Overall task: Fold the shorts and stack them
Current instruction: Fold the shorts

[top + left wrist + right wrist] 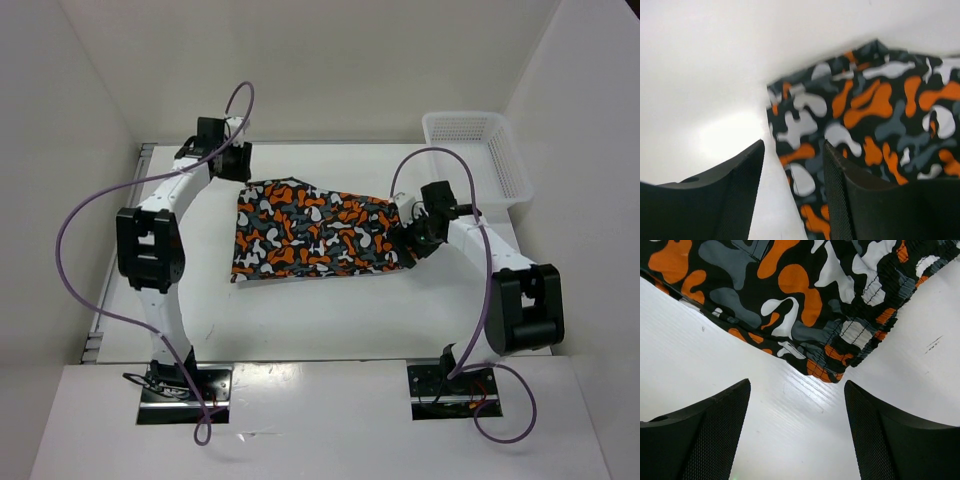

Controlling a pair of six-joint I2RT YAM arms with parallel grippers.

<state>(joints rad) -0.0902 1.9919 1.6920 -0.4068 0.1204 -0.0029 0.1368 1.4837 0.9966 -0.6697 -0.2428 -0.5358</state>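
The camouflage shorts (315, 232) lie spread flat on the white table, orange, black, white and grey-teal. My left gripper (238, 172) hovers at their far left corner, open and empty; in the left wrist view the shorts' left edge (810, 150) runs between its fingers (742, 185). My right gripper (408, 243) is open and empty at the shorts' right end; in the right wrist view the gathered waistband corner (840, 360) lies just beyond its open fingers (715, 430), with bare table between them.
A white mesh basket (478, 152) stands at the far right corner of the table (330, 305). White walls close in the table on the left, back and right. Purple cables loop from both arms.
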